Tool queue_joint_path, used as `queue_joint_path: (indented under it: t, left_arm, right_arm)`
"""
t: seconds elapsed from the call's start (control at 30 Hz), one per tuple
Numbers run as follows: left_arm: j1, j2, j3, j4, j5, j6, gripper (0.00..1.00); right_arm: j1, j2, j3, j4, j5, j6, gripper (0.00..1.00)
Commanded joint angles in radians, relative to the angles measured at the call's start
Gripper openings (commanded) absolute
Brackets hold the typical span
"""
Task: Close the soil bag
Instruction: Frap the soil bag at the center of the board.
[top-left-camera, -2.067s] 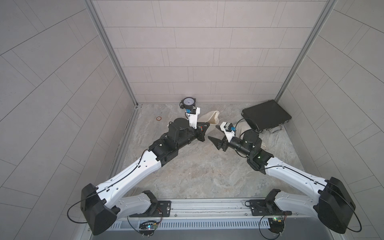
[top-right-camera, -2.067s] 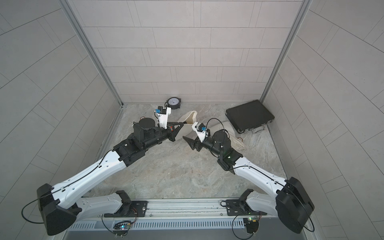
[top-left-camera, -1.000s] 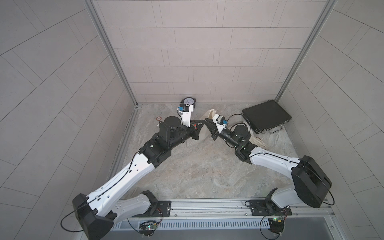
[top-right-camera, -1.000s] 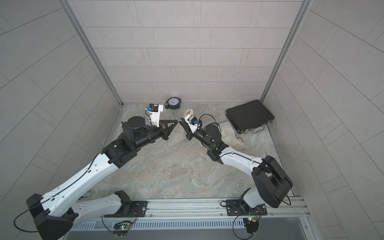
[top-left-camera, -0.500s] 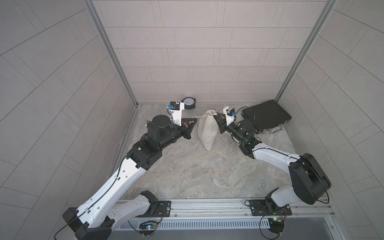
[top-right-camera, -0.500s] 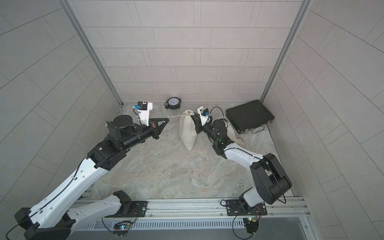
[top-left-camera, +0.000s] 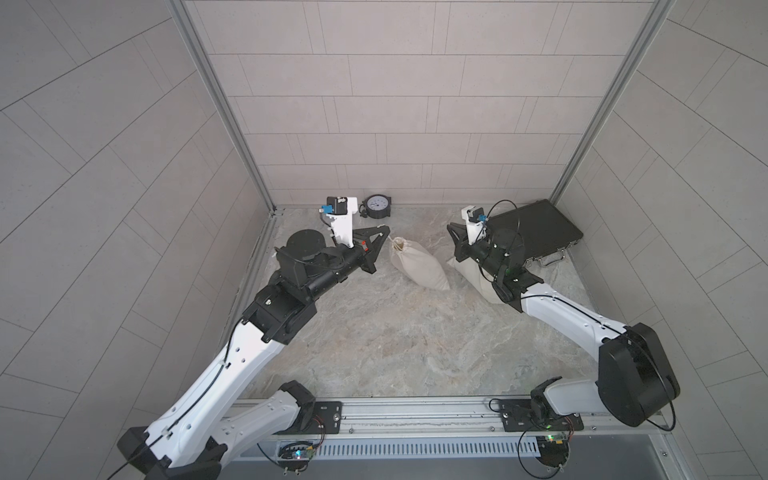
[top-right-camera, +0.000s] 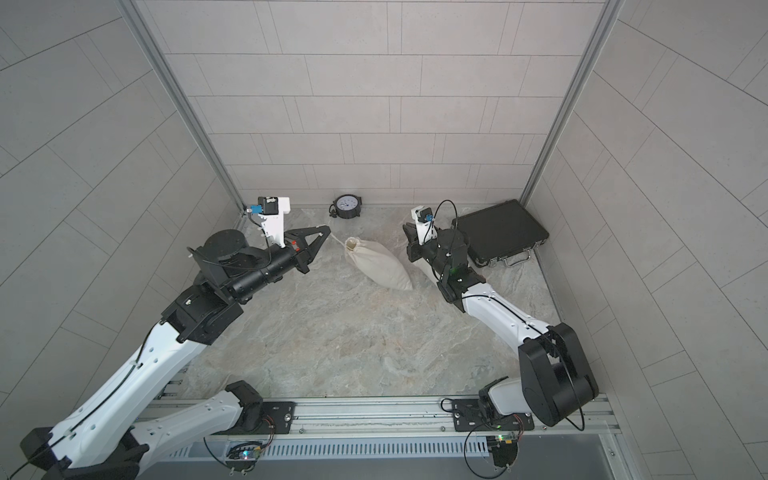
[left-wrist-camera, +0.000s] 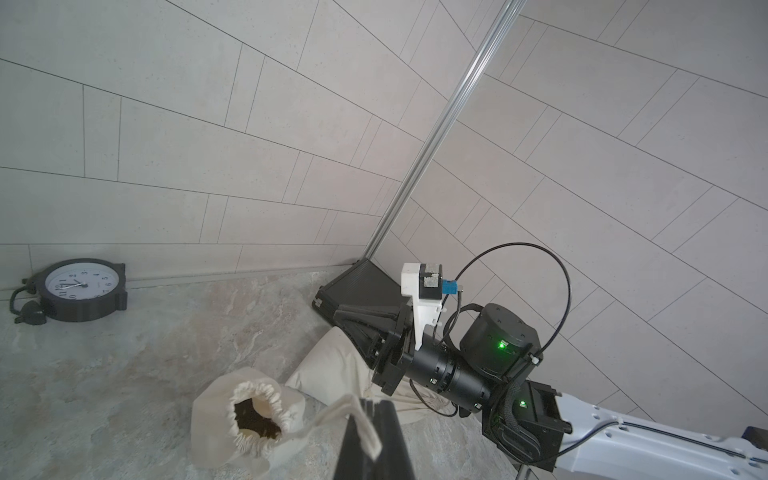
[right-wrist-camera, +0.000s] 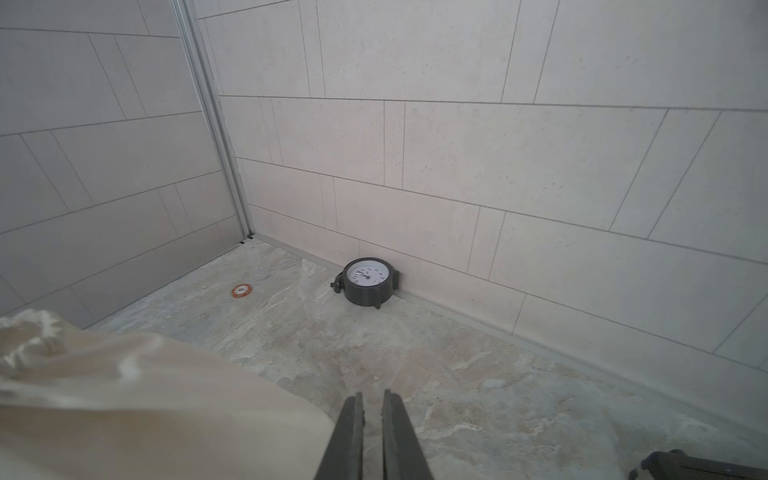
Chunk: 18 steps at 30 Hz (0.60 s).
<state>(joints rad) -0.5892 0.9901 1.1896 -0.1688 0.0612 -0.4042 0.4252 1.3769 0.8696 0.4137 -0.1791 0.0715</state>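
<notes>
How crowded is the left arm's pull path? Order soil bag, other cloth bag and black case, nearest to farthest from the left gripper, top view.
1. soil bag: just right of the left gripper, which pinches its drawstring.
2. other cloth bag: farther right, partly under the right arm.
3. black case: back right corner.

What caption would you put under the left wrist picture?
Left gripper pinching the drawstring of the soil bag, mouth partly open, soil showing.
</notes>
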Motion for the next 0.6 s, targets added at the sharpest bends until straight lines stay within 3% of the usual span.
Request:
queue_joint_path:
  t: [0.0, 0.33, 0.57]
  left_arm:
    - [0.004, 0.043, -0.007, 0.08, 0.069, -0.034, 0.0]
    - [0.004, 0.078, 0.073, 0.065, 0.121, -0.025, 0.0]
    - [0.004, 0.059, 0.104, 0.055, 0.124, -0.028, 0.0]
  right_arm:
    - [0.026, -0.023, -0.049, -0.046, -0.111, -0.001, 0.28]
    - [0.187, -0.14, 0.012, -0.097, -0.327, -0.111, 0.61]
    - [0.281, 0.001, 0.158, -0.074, -0.338, -0.148, 0.63]
